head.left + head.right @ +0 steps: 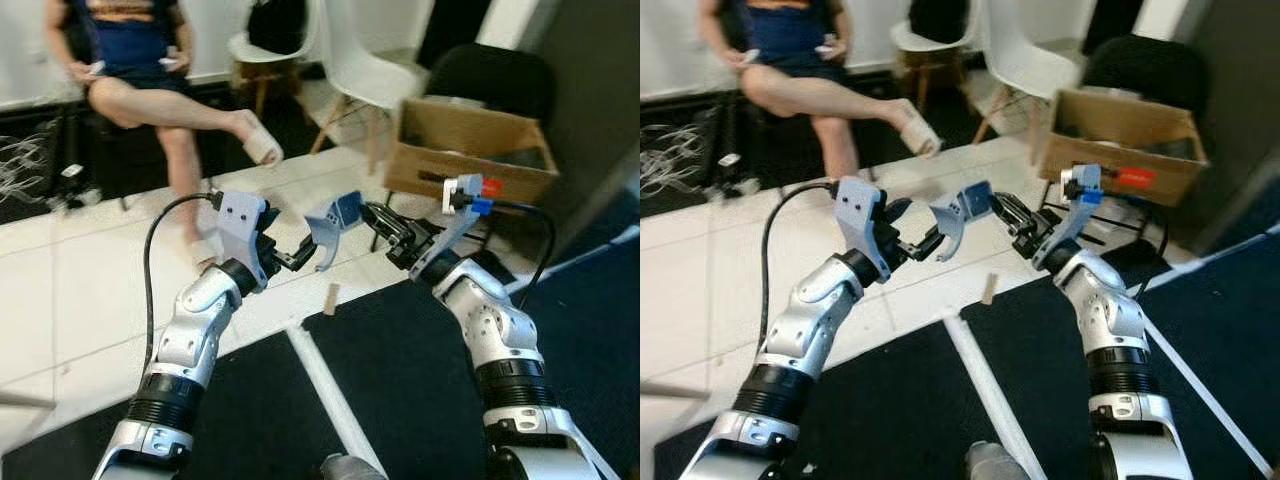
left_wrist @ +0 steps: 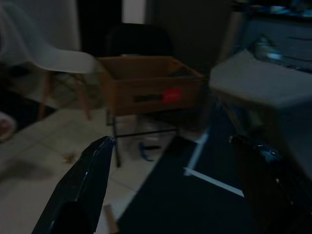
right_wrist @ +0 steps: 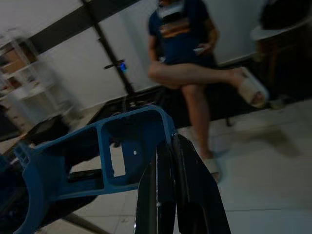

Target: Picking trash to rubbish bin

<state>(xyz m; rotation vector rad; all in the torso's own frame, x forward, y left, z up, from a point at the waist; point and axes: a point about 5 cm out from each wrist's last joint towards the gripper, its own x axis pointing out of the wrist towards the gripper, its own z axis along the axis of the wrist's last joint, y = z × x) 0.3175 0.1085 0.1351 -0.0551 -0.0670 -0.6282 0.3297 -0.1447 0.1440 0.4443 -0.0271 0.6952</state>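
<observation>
While we hold both arms up in the middle of the frame, our right gripper (image 1: 372,213) is clamped on the edge of a blue plastic piece (image 1: 332,228), and our left gripper (image 1: 297,255) stands spread apart just beside its lower end. We judge it light, stiff and a little slippery; its thin rim suits pinching best. The cardboard box (image 1: 470,150) waits at the upper right.

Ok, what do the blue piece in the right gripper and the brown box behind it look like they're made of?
The blue piece, pinched in the right gripper, looks like rigid moulded plastic: matte, with ribbed walls and cut-out windows. The brown box looks like plain corrugated cardboard: dull brown, folded flaps, a red label on its side.
</observation>
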